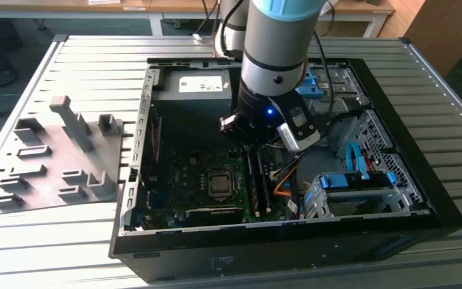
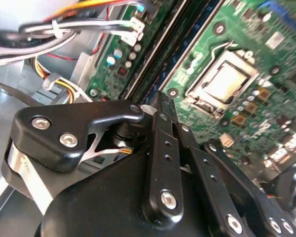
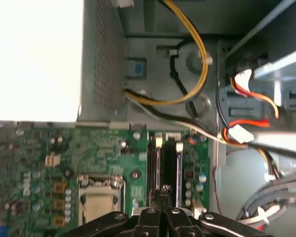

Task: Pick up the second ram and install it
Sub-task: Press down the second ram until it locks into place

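I have the arm down inside the open computer case, which lies on the slatted tabletop. The gripper sits low over the memory slots on the green motherboard, just on the exterior view's right of the processor socket.

In both wrist views the jaws look drawn narrow, nearly together, with their tips right at the slots. I cannot make out for certain whether a thin board is pinched between them. In the exterior view a long dark stick stands in the slot area directly under the gripper; I take that for the second ram, though I cannot tell whether it is fully seated or which of the neighbouring slots it occupies.

My judgement: the pick-up is behind us and this is the install step, at or close to seating. The grey holder tray on the exterior view's left looks bare of sticks.

What the move calls for now is a straight, square press down the slot line, keeping clear of the orange and yellow cables close by.
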Controlling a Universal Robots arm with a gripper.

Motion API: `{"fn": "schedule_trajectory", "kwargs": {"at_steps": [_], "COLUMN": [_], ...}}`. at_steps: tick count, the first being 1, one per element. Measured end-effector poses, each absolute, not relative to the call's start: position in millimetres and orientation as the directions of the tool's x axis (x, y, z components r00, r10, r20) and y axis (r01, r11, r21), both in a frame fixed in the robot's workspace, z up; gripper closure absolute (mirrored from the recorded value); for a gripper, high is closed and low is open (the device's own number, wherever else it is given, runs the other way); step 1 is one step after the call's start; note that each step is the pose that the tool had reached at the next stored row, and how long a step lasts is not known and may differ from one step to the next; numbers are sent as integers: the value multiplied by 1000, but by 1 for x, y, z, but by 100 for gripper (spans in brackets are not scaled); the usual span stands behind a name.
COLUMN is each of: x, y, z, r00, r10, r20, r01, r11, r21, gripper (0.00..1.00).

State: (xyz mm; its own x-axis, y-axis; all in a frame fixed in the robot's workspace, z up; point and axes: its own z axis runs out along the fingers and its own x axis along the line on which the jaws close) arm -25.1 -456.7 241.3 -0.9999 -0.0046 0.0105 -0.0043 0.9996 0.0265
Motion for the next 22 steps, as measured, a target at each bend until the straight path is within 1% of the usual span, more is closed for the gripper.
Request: {"fn": "schedule_trajectory", "kwargs": {"at_steps": [15,18,22], "x": [-25,-25,-25], "y": [-452,-451,-451], "z": [216,215,224], "r00": [-1000,-1000,-1000], "r10": [-12,-12,-12], "r20": [11,10,5], "r01": [-12,-12,-12], "r11": [1000,1000,1000], "r21": [25,26,25], "gripper": [90,90,90]}}
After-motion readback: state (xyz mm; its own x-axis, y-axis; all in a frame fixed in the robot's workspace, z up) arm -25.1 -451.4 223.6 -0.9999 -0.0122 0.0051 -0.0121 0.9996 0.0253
